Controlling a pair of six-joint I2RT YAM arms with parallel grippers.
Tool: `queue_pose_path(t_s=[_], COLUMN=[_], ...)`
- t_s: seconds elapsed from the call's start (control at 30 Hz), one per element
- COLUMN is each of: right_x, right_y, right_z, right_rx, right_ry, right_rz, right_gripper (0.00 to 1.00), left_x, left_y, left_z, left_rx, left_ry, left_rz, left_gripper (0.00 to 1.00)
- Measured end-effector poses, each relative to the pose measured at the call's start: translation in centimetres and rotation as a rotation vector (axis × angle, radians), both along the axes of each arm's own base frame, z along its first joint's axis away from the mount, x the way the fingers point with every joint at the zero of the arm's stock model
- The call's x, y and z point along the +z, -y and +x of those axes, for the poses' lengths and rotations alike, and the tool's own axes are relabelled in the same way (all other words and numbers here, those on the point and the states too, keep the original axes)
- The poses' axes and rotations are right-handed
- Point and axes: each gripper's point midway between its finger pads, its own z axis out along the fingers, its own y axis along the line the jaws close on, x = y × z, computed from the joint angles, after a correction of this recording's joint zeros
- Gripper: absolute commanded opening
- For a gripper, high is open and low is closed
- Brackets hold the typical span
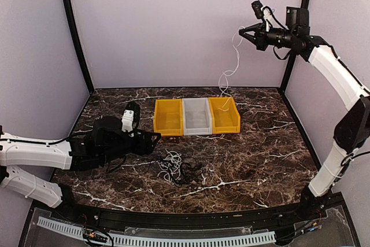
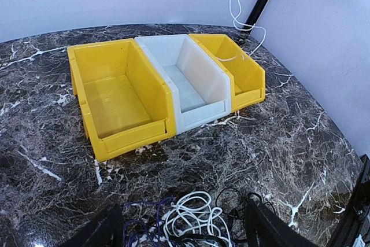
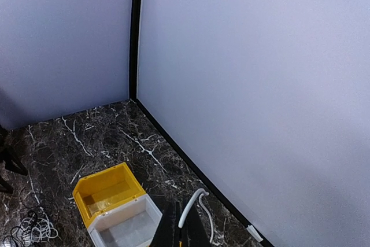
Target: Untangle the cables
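Drop-off, I reckon: R tool [image 1: 243, 31] clamps white cable [image 1: 235, 62] dangling into yellow bin [image 1: 226, 126], L tool [image 1: 149, 142] open, empty; next lower, release.

Glossy, polished dark marble-look tabletop [image 1: 260, 154], white-veined. Smooth, slightly shiny plastic in yellow bins [image 2: 147, 79]; milky, half-translucent plastic in middle bin [image 2: 199, 70]. Thin, smooth rubbery sheath on white cable [image 1: 235, 56]. Matt, plain walls [image 1: 185, 27].

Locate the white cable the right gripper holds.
Top view, upper right: the white cable hangs from the raised right gripper, its lower end dropping into the right-hand yellow bin.
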Motion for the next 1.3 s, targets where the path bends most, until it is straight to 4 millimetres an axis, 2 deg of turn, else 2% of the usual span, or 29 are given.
queue_pose_path(t_s=[0.13,0.3,0.43,0.53,0.7,0.93,1.1,1.3], right_x=[-4.0,-8.4,-11.1,-12.2,-14.9,-22.7,-27.0,-32.6], right_y=[-0.4,-0.6,-0.6,-0.7,-1.0,-2.7,-4.2,-4.1], right_z=[2.0,2.6,2.6,2.7,4.0,5.4,5.3,5.8], right_rx=[-0.004,0.0,0.0,-0.001,0.0,0.008,-0.001,-0.066], right_ry=[-0.08,-0.176,-0.228,-0.254,-0.3,-0.437,-0.493,-0.582], right_rz=[-0.021,-0.043,-0.057,-0.063,-0.075,-0.153,-0.225,-0.326], right_gripper=[0.0,0.0,0.0,0.0,0.0,0.0,0.0,0.0], left_x=[-0.2,-1.1,-1.5,-1.9,-3.0,-3.2,-3.2,-3.1], left_y=[-0.1,-0.4,-0.6,-0.5,-0.3,-0.3,-0.4,-0.5], left_z=[0.0,-0.2,-0.3,-0.2,-0.1,-0.1,-0.1,-0.1], left_rx=[0.002,0.007,0.011,0.011,0.011,0.012,0.017,0.023], left_ry=[-0.004,-0.017,-0.023,-0.029,-0.049,-0.055,-0.056,-0.056], left_rz=[0.001,0.013,0.021,0.027,0.052,0.053,0.05,0.05], left_gripper=[0.75,0.75,0.75,0.75,0.75,0.75,0.75,0.75])
